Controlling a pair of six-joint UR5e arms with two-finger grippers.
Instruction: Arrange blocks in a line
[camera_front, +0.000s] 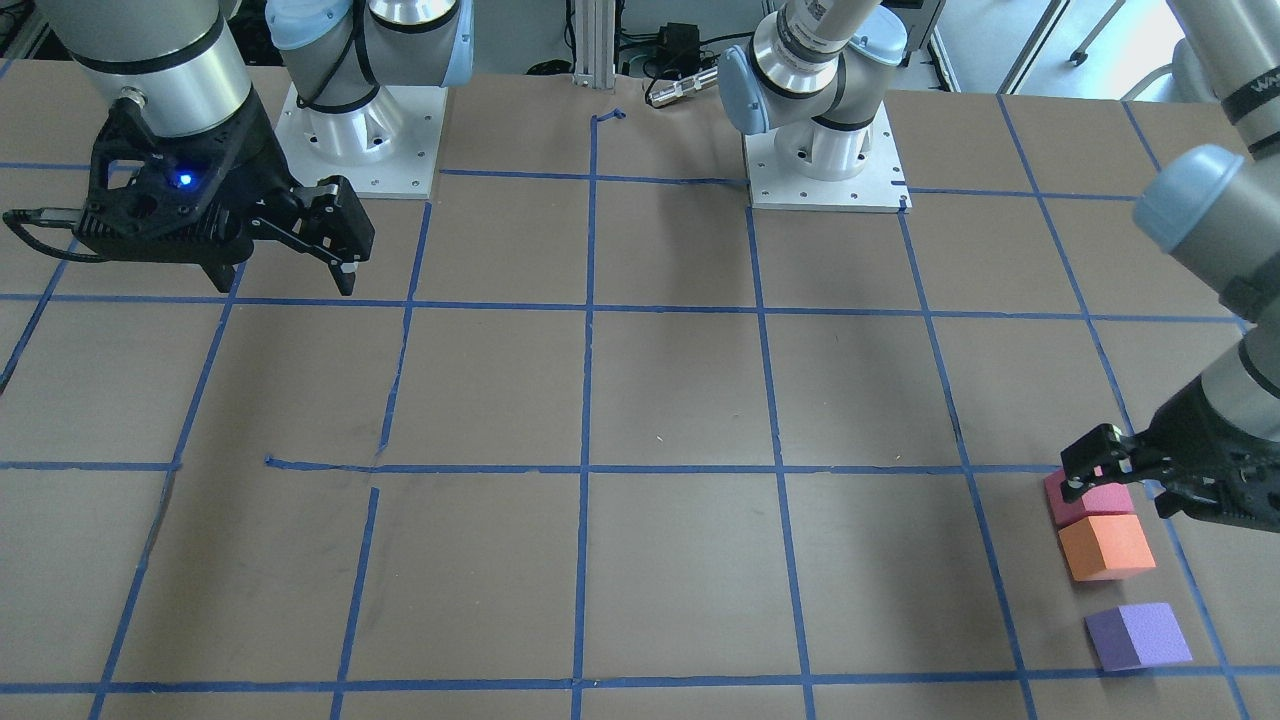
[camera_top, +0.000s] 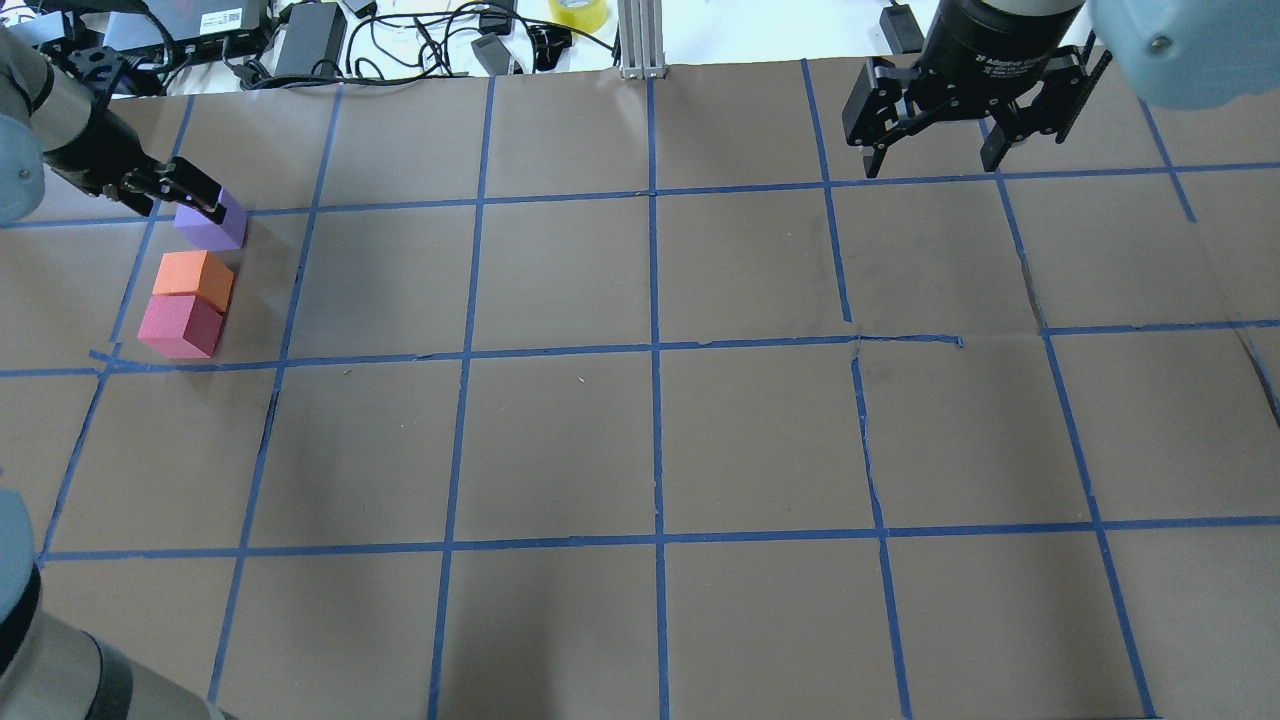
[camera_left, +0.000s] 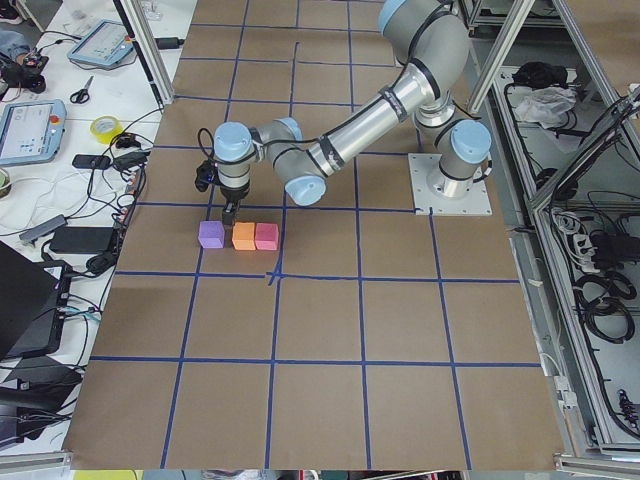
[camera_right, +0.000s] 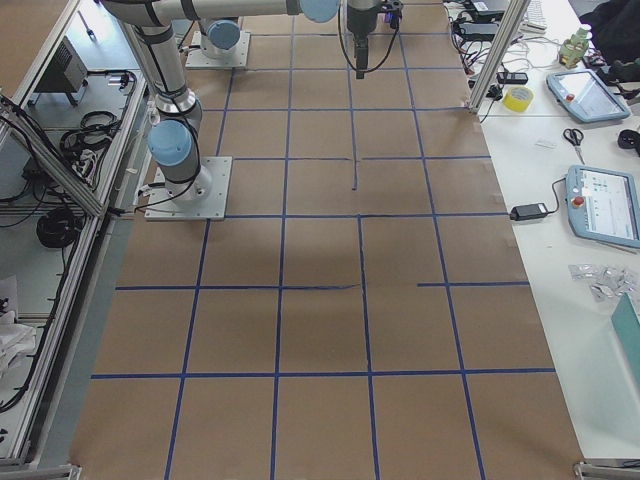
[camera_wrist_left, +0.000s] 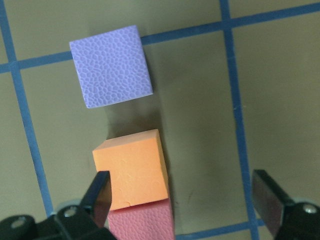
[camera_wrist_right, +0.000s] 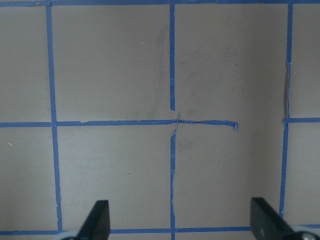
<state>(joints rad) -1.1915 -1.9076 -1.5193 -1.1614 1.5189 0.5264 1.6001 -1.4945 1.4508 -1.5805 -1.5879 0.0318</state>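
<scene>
Near the left edge of the worktop (camera_top: 650, 450), three blocks are set in a row: the purple block (camera_top: 210, 222) stands slightly apart, while the orange block (camera_top: 194, 279) touches the pinkish-red block (camera_top: 180, 326). The left end effector (camera_wrist_left: 184, 202) is held released above them. The right end effector (camera_top: 932, 160) is held released, empty, toward the far right corner.

Bright, even light, seemingly from above, casts a soft shadow on the counter (camera_wrist_left: 200, 150) just beside the orange block (camera_wrist_left: 134, 165), all in sharp focus.
</scene>
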